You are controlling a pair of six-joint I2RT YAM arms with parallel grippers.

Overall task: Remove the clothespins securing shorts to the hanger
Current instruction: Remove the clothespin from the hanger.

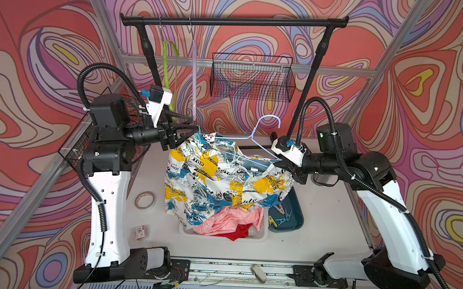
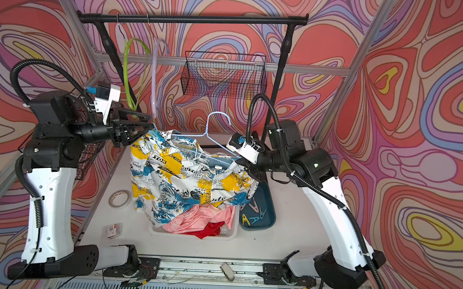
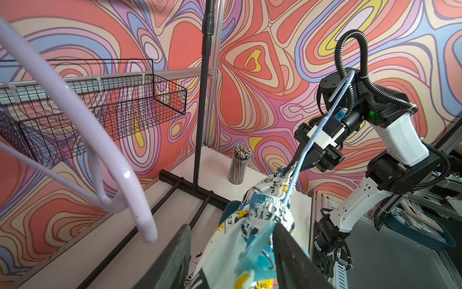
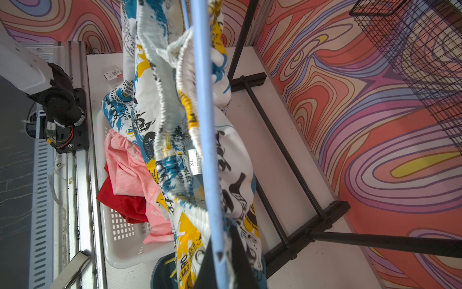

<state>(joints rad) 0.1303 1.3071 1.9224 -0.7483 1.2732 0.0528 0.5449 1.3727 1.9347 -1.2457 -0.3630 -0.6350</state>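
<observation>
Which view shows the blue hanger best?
The top views: both show the hanger with its hook and both shoulders, above the shorts. The left wrist view shows it nearly edge-on, as a thin line. The right wrist view shows only one bar, close up and blurred.

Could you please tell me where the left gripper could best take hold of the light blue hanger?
Probably the neck just below the hook, coming from above. The light blue hanger is tilted with its hook standing clear of the printed shorts; the waistband bunches around its bottom bar, and the right gripper pinches one end.
</observation>
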